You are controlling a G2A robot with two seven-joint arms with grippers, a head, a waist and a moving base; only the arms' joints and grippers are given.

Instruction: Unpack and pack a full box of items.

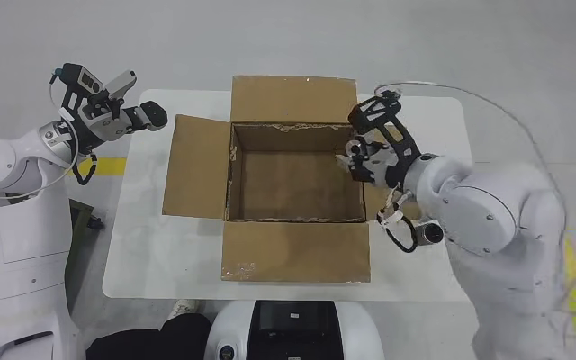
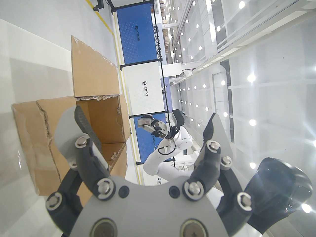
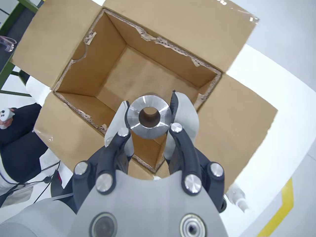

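Presently, the metal cylinder is pinched between the right jaws, which close on its curved outer wall from two opposite sides. It hangs above the open cardboard box, just inside the wall nearest the right arm. The part is clear of the bare box floor. The left jaws are spread with nothing between them. They are held well apart from the box, beyond its left flap and near the far left corner of the bench.

**Handling properties (judged)**
- The part looks like solid machined metal with a central bore. Expect it to be heavy for its bulk and fully rigid.
- The surface is bright and smooth, so it is likely slippery under the pads. Any slackening of grip could let it slide out downward.
- The part itself is not fragile. A drop could dent the cardboard floor.

**Grip location**
- Hold across the outer diameter, close to the bored end face, as it is held now.
- The chamfered rim offers poor seating and should be avoided.

**Orientation**
- In the right wrist view, the bored end face looks straight back at the camera.
- The long axis therefore runs across the line of the jaws, and its hidden far end points down toward the box floor.
- How far the axis tilts from vertical cannot be told.
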